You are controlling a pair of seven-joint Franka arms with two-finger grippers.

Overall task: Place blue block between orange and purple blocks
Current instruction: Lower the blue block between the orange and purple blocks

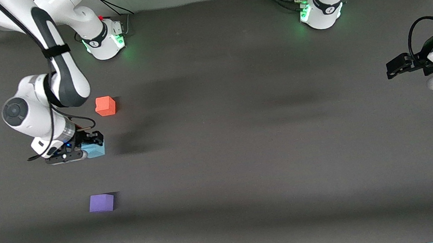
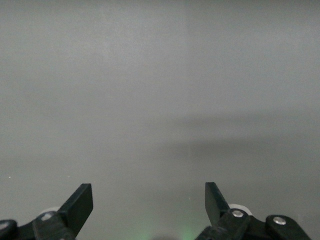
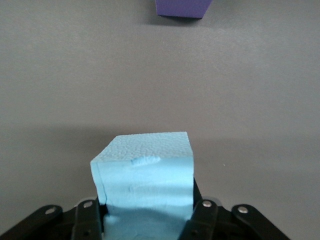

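On or above a dark grey matte desk (image 1: 244, 155) are three small foam-like cubes, all toward the right arm's end. The landmark is the small light sky-blue matte foam cube, the blue block (image 1: 95, 148). The right gripper (image 1: 81, 147) grasps it: in the right wrist view the black fingers (image 3: 200, 220) press against two facing sides of the blue block (image 3: 145, 185), whose pebbled top face shows a small dent. The block hangs well above the desk.

The small orange-red matte cube, the orange block (image 1: 105, 106), sits on the desk farther from the front camera than the blue block and apart from it. The small violet-purple matte cube, the purple block (image 1: 101, 202), sits nearer to the front camera than the blue block and well apart from it. The blue block therefore lies between the two, roughly in line with them, closer to the orange one.

The left gripper (image 1: 399, 64) waits over the desk at the left arm's end, well apart from the blue block, its fingers (image 2: 80, 205) spread wide with nothing between them.

No containers show, and no readable writing or labels appear on the blocks.
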